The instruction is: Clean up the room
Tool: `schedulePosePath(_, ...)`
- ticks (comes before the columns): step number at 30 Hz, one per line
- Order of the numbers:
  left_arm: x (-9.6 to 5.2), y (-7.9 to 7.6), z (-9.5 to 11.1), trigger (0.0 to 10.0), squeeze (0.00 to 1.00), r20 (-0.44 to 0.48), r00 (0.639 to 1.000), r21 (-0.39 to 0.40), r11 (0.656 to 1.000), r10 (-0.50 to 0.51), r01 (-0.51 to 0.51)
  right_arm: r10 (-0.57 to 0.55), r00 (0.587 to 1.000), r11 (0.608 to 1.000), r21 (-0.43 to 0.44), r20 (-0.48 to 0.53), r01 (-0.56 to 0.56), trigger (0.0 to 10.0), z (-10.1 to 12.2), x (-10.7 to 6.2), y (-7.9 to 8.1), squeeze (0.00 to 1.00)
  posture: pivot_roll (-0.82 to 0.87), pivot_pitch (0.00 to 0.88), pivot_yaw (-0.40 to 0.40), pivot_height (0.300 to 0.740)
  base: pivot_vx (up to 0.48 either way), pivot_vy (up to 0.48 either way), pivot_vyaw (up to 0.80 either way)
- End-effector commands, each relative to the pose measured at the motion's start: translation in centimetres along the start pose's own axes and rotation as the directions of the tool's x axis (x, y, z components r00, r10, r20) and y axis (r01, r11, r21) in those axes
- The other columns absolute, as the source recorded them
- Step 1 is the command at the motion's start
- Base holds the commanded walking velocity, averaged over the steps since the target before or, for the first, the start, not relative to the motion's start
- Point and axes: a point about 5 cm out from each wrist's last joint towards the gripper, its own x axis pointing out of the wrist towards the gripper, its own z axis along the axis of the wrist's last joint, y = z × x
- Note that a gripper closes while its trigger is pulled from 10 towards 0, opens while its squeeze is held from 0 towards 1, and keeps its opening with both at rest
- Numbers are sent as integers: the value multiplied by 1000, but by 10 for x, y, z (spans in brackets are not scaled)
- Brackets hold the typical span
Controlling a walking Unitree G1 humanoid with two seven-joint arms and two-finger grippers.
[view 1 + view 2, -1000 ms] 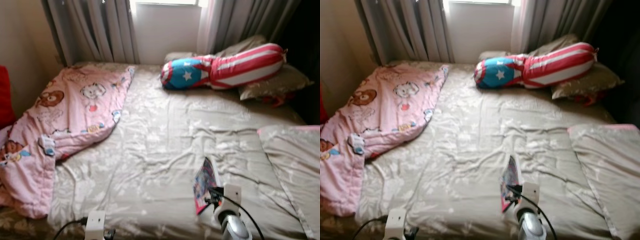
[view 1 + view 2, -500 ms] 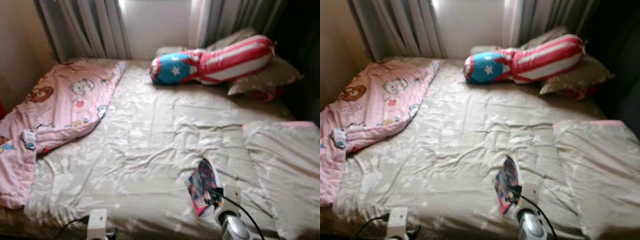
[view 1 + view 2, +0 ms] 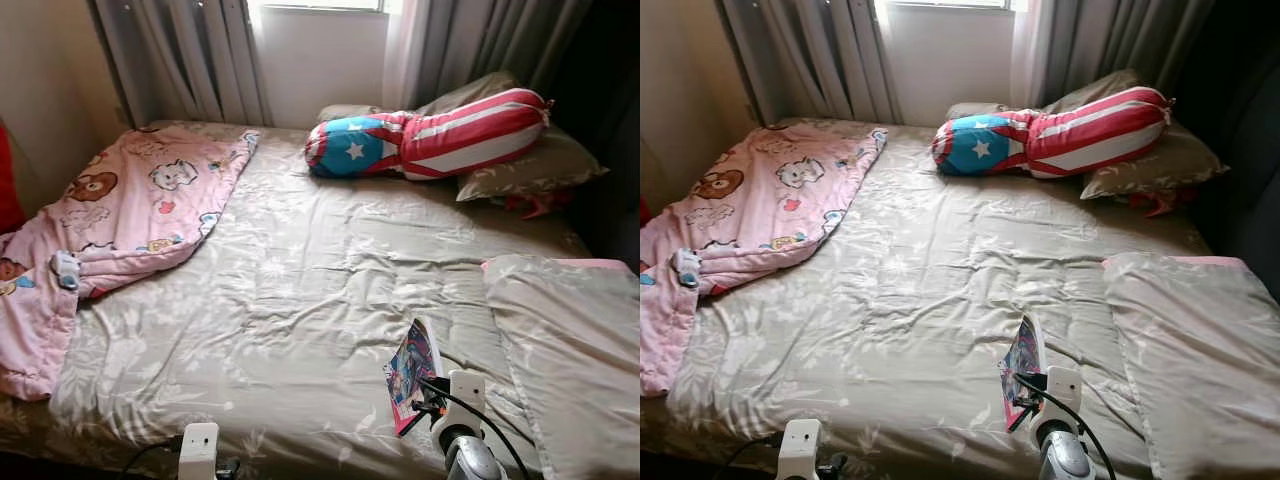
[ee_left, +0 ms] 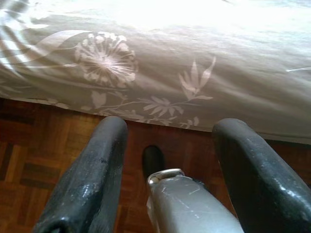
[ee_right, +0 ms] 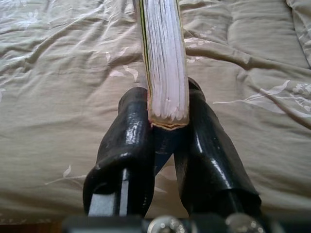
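A thick book with a colourful cover (image 3: 412, 368) is held upright on its edge above the near part of the bed. My right gripper (image 3: 428, 402) is shut on its lower end; in the right wrist view the page edges of the book (image 5: 163, 58) stand clamped between the two black fingers (image 5: 127, 141). The beige flowered bedspread (image 3: 300, 300) lies under it. My left gripper (image 4: 170, 127) is open and holds nothing. It hangs just past the foot of the bed, over the wood floor (image 4: 29, 160) and higher than the bed top.
A pink cartoon blanket (image 3: 130, 210) is bunched on the bed's left side. A star-and-stripes bolster (image 3: 430, 135) and a beige pillow (image 3: 530, 165) lie at the head, under the curtains. A folded beige quilt (image 3: 570, 350) covers the right side.
The camera has shifted, so the whole bed sits a little differently in view. The book stays in my right gripper, and the things on the bed have not moved.
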Motion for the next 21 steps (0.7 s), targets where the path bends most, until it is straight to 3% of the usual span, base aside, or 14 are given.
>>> schedulePosePath(1, -1, -1, -3, 10000, 0, -7, 1000, 6, 1000, -6, 6, -9, 1000, 1000, -3, 29, 9, 10000, 9, 3, -3, 0, -41, 0, -43, 740, 0, 0, -769)
schedulePosePath(6, -1, -1, -2, 10000, 0, -5, 1000, 18, 1000, -11, 11, -5, 1000, 1000, -12, 28, 5, 10000, 10, 4, -2, 0, -41, 0, -44, 740, 0, 0, -754)
schedulePosePath(10, -1, -2, -2, 10000, 0, -5, 1000, 24, 1000, -14, 14, -6, 999, 1000, -10, 36, 6, 10000, 10, 3, -3, 0, -42, 0, -44, 740, 0, -309, -725)
schedulePosePath(15, 0, -2, -2, 10000, 0, -4, 1000, 18, 1000, -12, 12, -2, 999, 1000, -17, 42, 3, 10000, 11, 3, -3, 0, -43, 0, -44, 740, 0, -312, 0)
schedulePosePath(21, 0, -3, -2, 10000, 0, -6, 1000, 23, 1000, -11, 11, 1, 999, 1000, -18, 39, 0, 10000, 10, 3, -3, 0, -44, 0, -44, 740, 0, 0, 0)
